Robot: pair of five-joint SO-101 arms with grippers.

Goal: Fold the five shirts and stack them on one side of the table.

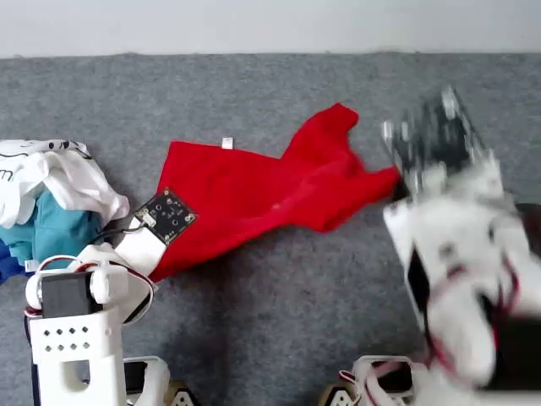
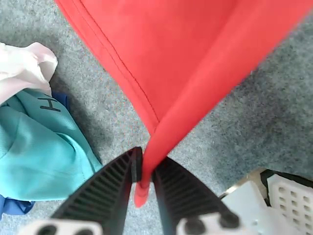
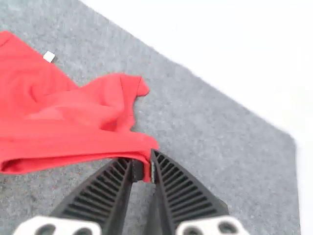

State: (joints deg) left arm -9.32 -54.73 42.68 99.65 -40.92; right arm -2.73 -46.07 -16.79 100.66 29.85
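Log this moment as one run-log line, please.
left claw: shut on red shirt | right claw: shut on red shirt | shirt pile: beside left arm

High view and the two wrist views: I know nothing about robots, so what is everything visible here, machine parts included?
Red cloth shirt: one, red, spread mid-table, pinched at two ends.
Small white tag: one, white, at the red shirt's far edge.
White crumpled shirt: one, white, on top of the pile beside the left arm.
Teal shirt: one, teal, under the white one.
Dark blue cloth: one piece, blue, peeking out beneath the teal shirt.
Grey felt table cover: one, grey, under everything.
Left arm's fingers: one pair, black, shut on one end of the red shirt.
Right arm's fingers: one pair, black, shut on its other end.
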